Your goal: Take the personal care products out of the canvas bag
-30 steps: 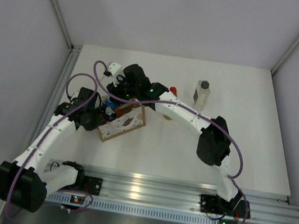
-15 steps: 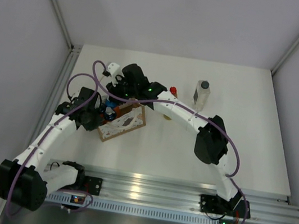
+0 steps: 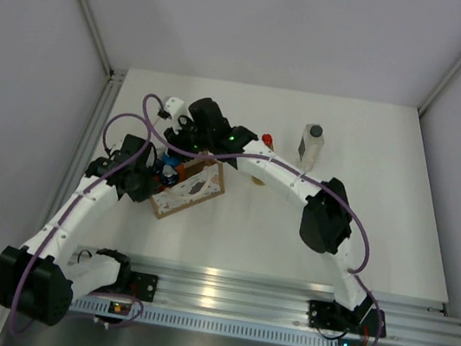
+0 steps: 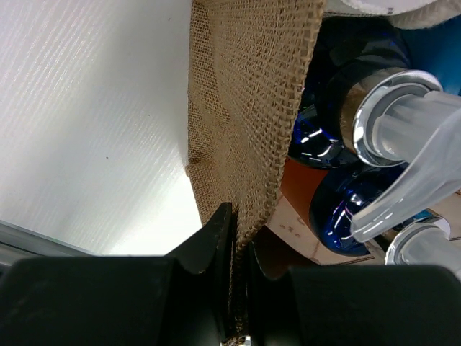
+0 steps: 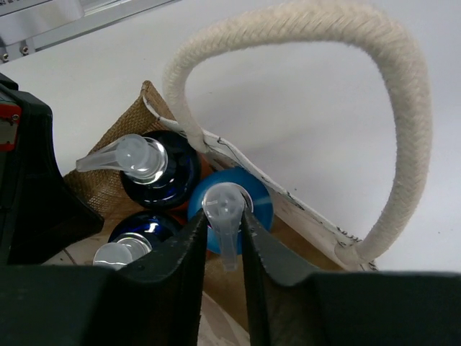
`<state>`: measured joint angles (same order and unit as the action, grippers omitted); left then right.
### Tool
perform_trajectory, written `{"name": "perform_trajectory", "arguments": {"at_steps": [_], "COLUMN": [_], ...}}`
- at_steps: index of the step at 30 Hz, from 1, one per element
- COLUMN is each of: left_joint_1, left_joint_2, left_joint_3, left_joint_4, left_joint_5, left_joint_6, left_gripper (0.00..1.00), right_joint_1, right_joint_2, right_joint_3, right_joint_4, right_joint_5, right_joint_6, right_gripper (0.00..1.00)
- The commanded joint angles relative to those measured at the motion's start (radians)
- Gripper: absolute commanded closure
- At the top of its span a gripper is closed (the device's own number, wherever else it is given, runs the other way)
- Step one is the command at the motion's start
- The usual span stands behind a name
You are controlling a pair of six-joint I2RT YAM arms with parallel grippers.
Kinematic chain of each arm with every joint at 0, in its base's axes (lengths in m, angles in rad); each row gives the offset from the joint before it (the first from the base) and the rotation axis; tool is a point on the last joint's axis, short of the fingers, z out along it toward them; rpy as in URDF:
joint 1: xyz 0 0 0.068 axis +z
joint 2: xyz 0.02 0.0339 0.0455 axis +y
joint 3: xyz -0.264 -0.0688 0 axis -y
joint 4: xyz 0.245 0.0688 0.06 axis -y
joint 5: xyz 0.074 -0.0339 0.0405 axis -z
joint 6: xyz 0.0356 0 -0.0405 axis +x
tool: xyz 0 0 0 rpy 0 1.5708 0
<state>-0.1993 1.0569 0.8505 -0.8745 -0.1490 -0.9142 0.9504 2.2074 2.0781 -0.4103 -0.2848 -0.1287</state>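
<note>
Tan canvas bag [image 4: 248, 86], your left gripper [image 4: 236, 234] is pinching its wall, your right gripper [image 5: 222, 229] is straddling the pump of the blue-capped bottle [image 5: 256, 205].

canvas bag [image 4: 245, 94]: is presenting coarse, rough open-weave cloth | handle [image 5: 410, 108]: is showing matt twisted cord | bottles [image 4: 335, 216]: are reflecting as glossy, smooth dark blue | pump head [image 5: 225, 209]: is appearing as smooth translucent plastic | table [image 4: 86, 108]: is reading matt white, finely textured

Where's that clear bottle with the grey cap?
In the top view the clear bottle stands apart on the table, right of the canvas bag.
</note>
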Motion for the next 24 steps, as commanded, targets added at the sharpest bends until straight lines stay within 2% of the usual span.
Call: {"name": "perform_trajectory", "arguments": {"at_steps": [1,13,24], "left_joint_1": [0.0,0.0,0.0], "left_joint_2": [0.011,0.014,0.018], "left_joint_3": [-0.011,-0.011,-0.01], "left_joint_4": [-0.032,-0.029,-0.029], "left_joint_5": [-0.009,-0.007,-0.008], "left_joint_6": [0.012,0.015,0.014], "left_gripper": [0.85,0.85,0.85], "right_joint_1": [-0.004,-0.004,-0.004], "right_joint_2": [-0.014,0.001,0.026], "right_joint_3": [0.031,0.037,0.046], "right_joint_4": [0.027,0.044,0.059], "right_joint_5": [-0.034,-0.042,-0.059], "right_joint_6": [-0.006,-0.003,-0.008], "right_gripper": [0.73,0.7,0.79]}}
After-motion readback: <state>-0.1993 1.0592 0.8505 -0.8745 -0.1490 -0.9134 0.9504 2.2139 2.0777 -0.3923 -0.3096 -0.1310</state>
